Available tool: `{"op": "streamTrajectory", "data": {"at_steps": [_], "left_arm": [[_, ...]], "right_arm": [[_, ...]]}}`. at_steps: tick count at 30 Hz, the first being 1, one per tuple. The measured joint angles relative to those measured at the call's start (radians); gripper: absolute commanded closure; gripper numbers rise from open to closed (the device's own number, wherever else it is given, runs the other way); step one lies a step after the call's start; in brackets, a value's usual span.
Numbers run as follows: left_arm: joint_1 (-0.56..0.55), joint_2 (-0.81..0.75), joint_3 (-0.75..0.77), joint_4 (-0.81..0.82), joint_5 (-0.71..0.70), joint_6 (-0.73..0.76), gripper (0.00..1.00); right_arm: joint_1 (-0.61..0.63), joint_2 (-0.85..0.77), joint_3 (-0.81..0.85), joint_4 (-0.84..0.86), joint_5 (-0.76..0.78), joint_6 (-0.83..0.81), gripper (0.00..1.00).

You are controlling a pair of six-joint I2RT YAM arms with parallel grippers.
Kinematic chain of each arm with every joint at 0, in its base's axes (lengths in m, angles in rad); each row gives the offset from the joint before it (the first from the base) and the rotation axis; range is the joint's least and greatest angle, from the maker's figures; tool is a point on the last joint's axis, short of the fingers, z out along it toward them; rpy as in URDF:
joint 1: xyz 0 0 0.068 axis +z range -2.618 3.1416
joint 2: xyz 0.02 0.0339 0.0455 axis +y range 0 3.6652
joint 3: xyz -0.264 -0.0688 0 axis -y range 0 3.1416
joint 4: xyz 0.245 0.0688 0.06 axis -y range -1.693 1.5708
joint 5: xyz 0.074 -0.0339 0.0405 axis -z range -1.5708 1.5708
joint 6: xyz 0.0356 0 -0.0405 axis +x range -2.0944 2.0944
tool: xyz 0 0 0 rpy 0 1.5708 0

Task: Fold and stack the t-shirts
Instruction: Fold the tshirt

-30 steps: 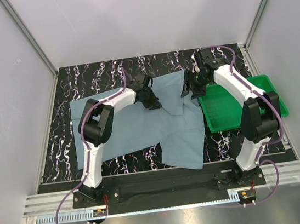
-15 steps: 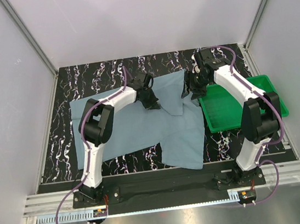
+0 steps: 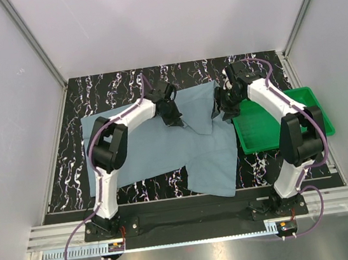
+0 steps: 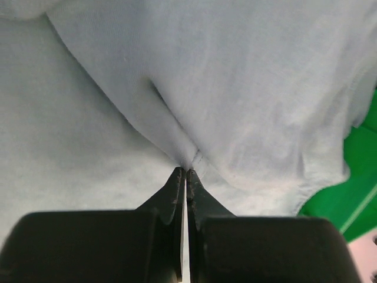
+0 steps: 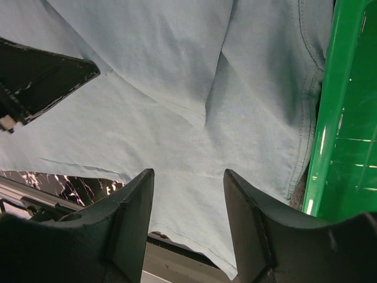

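**A:** From above, how far along is the folding?

**B:** Early, I'd judge. The t-shirt lies spread over the middle of the tabletop. A flap is doubled over at its far right, but there is no tidy fold and no stack. I count one t-shirt, one green tray just to its right, and two arms.

**A:** And the left wrist view?

**B:** The left jaws are pressed together on a pinch of the cloth, which puckers into a ridge at their tips. A corner of the tray shows at the right.

**A:** The right wrist view?

**B:** The right jaws stand spread above the shirt's right part, with nothing between them. The shirt's hem runs just beside the tray wall.

**A:** So what's left?

**B:** Nearly all of it, by my reckoning: the proper folds, then the stacking. Only one shirt is in sight to stack.
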State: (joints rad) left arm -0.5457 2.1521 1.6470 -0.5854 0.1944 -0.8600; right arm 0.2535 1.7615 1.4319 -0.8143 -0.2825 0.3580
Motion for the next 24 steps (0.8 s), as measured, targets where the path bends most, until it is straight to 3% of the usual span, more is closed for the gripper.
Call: {"op": "streamTrajectory", "data": {"at_steps": [24], "left_arm": [[0.023, -0.114, -0.177, -0.079, 0.012, 0.053, 1.0]], "right_arm": [[0.0, 0.161, -0.018, 0.059, -0.132, 0.005, 0.39]]}}
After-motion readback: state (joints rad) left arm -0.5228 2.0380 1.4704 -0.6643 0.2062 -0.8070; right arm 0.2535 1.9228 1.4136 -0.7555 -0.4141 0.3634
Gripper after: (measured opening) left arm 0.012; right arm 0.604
